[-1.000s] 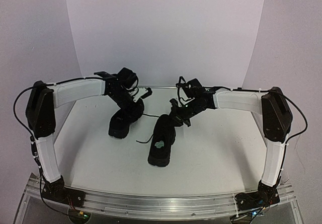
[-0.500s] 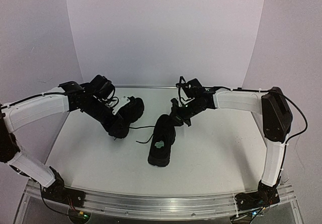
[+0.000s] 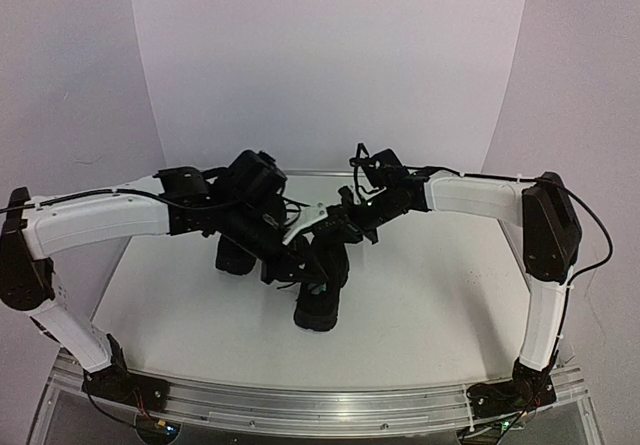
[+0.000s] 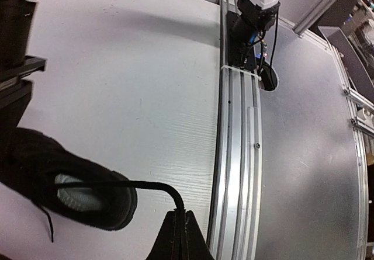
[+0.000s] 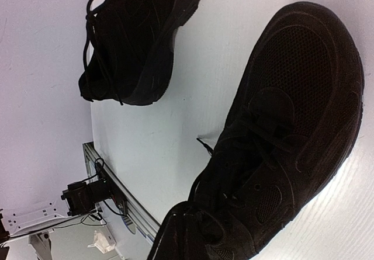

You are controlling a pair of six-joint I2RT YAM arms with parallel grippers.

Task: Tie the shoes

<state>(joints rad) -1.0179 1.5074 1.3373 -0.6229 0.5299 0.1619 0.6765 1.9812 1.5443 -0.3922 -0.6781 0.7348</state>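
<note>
Left gripper [image 4: 180, 229] pinches 1 thin black lace [image 4: 153, 184] of the black low-top sneaker [image 4: 32, 158], we judge to tension it for knotting; right gripper [image 5: 179, 234] clenched, contents indiscernible.

One shoe [image 3: 318, 310] sits on the table [image 3: 430, 295] — the other shoe [image 3: 232, 257] left, slightly behind

The white, faintly grained tabletop [image 3: 430, 295] carries two black shoes, and a metal rail [image 4: 234, 155] runs along its near edge. The near shoe [image 3: 318, 307] lies just beside the left fingers [image 4: 171, 239], with its opening up and a pale patch inside. Its lace [image 4: 128, 184] reaches those fingertips, and its laced top lies right at the right fingers [image 5: 174, 236]. The far shoe [image 5: 137, 32] stands on its sole beyond the right fingers, with bare tabletop between the pair.
</note>
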